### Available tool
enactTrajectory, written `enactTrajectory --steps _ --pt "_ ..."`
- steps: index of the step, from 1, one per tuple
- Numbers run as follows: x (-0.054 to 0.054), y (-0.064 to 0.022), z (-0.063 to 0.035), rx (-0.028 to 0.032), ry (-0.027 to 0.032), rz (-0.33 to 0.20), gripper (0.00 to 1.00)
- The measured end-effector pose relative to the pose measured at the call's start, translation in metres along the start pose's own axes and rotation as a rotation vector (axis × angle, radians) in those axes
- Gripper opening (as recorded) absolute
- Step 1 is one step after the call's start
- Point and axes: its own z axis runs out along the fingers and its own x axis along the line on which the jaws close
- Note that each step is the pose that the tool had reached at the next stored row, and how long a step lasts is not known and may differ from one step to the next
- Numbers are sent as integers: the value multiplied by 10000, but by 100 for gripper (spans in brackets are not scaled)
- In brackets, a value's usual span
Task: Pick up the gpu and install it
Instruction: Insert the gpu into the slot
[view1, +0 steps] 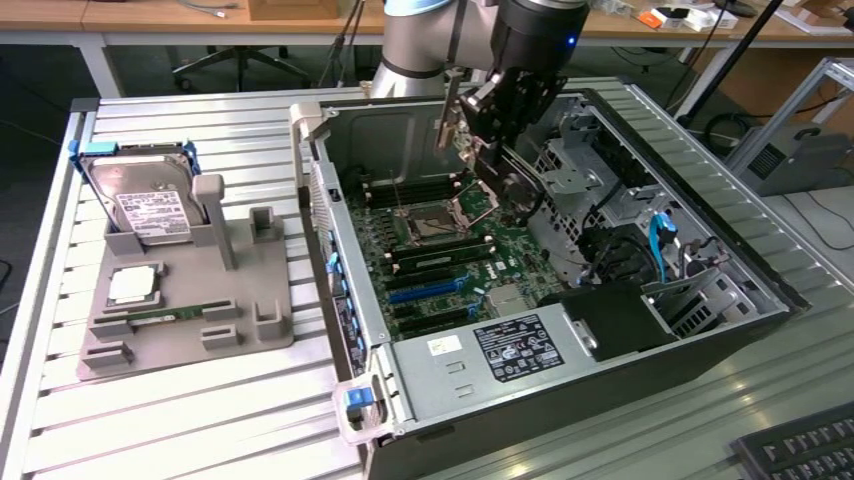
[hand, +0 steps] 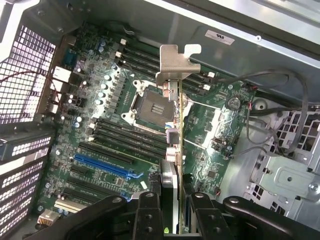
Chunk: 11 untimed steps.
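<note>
Gripper (hand: 175, 214) clenched on the gpu (hand: 176, 135), card edge-on over the motherboard (hand: 100, 125) inside the open computer case (view1: 747, 300), long axis running out from the fingers, silver bracket (hand: 177, 62) at far end

Claw (view1: 489, 135): clamped on thin green-and-black gpu card (view1: 499, 178) with silver bracket
Card: tilted over open black metal computer case (view1: 727, 345)
</note>
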Motion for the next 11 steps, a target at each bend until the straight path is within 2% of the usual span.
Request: enactTrajectory --steps 11 --pt "0 0 6 -7 -1 -258 27"
